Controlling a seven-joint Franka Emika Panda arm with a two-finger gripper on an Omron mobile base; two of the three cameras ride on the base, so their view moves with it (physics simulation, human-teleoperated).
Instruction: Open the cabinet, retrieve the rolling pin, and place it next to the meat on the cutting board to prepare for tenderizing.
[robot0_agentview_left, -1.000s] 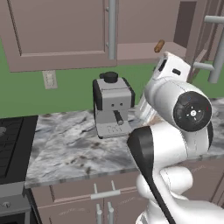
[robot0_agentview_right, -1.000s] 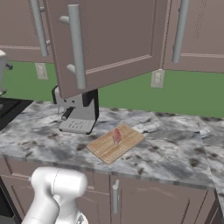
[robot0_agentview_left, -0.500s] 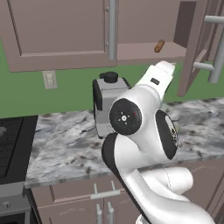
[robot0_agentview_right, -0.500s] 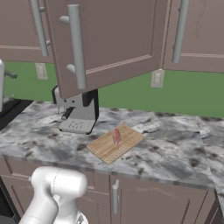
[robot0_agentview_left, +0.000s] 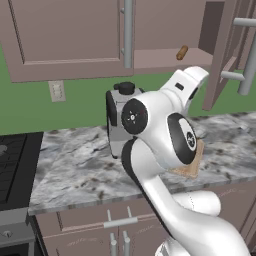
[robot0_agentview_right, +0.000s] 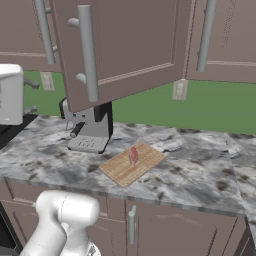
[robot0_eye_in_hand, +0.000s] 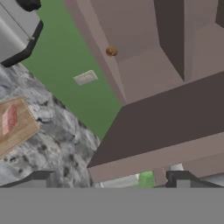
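Opening the cabinet door wider is the step in hand: the fingers (robot0_eye_in_hand: 41, 176) stand wide apart with nothing between them, low in the hand view and aimed up toward the open shelf. Nearest, on the marbled table (robot0_agentview_right: 200, 170), the cutting board (robot0_agentview_right: 132, 163) lies just right of the grey coffee machine (robot0_agentview_right: 90, 127), with the meat (robot0_agentview_right: 133, 155) resting flat on it toward its far side and bare wood free beside it. Above that, one door of the cabinet (robot0_agentview_right: 125, 45) is swung out over the table, but only partly, so the opening part isn't done yet. Farthest back, the pin lies on the bottom shelf inside, near the front edge; in the hand view it shows as a small brown end (robot0_eye_in_hand: 111, 51), well apart from the fingers, and whether it can roll freely there is hard to tell at this size. Left to do, judging from this: push the door wider, reach into the shelf, close on the pin, carry it down and set it on the board next to the meat.
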